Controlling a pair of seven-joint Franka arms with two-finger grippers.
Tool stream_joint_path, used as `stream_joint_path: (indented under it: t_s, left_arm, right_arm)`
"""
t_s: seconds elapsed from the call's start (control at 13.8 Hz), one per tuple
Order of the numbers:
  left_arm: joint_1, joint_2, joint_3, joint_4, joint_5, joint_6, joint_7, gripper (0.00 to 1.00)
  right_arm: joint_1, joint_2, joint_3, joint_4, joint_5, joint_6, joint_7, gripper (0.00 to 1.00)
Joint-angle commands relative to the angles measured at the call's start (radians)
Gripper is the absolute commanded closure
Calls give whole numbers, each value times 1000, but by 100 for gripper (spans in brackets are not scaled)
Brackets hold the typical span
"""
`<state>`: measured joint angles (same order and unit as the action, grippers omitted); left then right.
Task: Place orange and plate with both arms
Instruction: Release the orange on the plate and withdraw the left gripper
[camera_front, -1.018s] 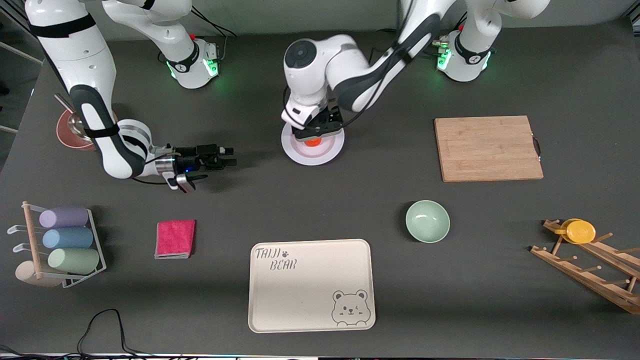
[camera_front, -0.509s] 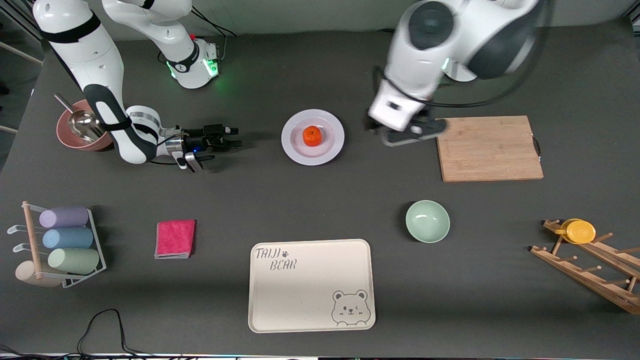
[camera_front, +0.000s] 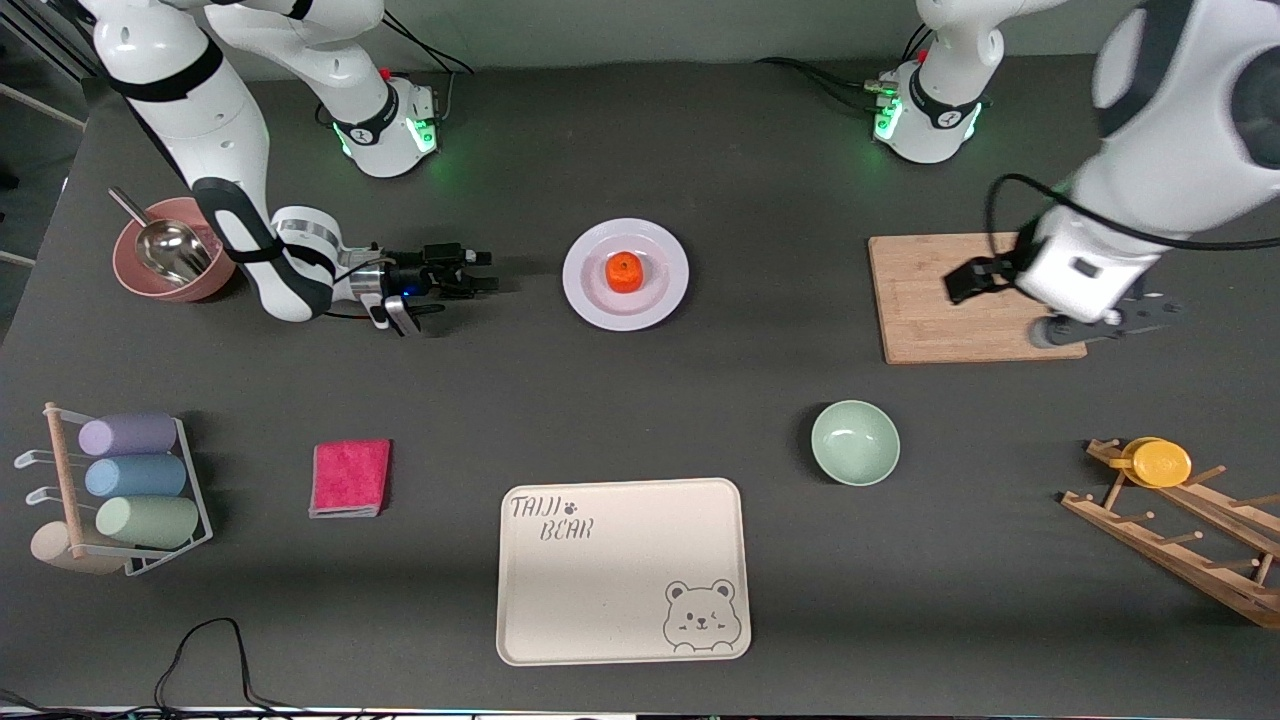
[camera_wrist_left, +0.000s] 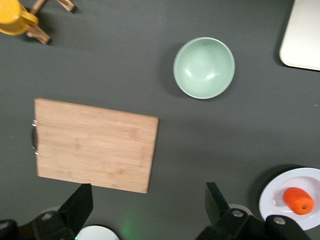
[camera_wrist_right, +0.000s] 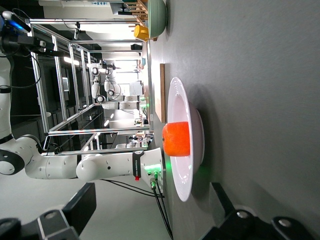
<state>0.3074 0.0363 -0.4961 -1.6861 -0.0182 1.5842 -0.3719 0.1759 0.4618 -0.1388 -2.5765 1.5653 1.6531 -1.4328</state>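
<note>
Orange (camera_front: 624, 271) rests on the plate (camera_front: 668, 296); open right hand (camera_front: 482, 272) levels beside its rim for grasping; open left hand (camera_front: 1060, 300) hovers over the cutting board (camera_front: 920, 320).

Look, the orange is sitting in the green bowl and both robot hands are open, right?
Not quite. The orange sits on the plate, not in the green bowl, which holds nothing; the front view shows this. The rest holds: the left gripper, over the cutting board, and the right gripper, low beside the plate, both have their jaws open.
</note>
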Motion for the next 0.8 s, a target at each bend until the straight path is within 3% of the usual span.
stream_joint_path:
  t_s: [0.0, 0.22, 0.29, 0.73]
  left_arm:
    - [35, -24, 71, 23, -19, -27, 151, 0]
    - [-159, -24, 345, 28, -17, -18, 241, 0]
    - [-210, -22, 402, 32, -17, -9, 254, 0]
    - [-238, -19, 445, 46, -14, 14, 390, 0]
  right_arm:
    - [66, 15, -4, -2, 76, 10, -37, 0]
    - [117, 43, -4, -1, 146, 11, -86, 0]
    - [140, 58, -4, -1, 183, 11, -100, 0]
    - [266, 75, -4, 7, 344, 39, -110, 0]
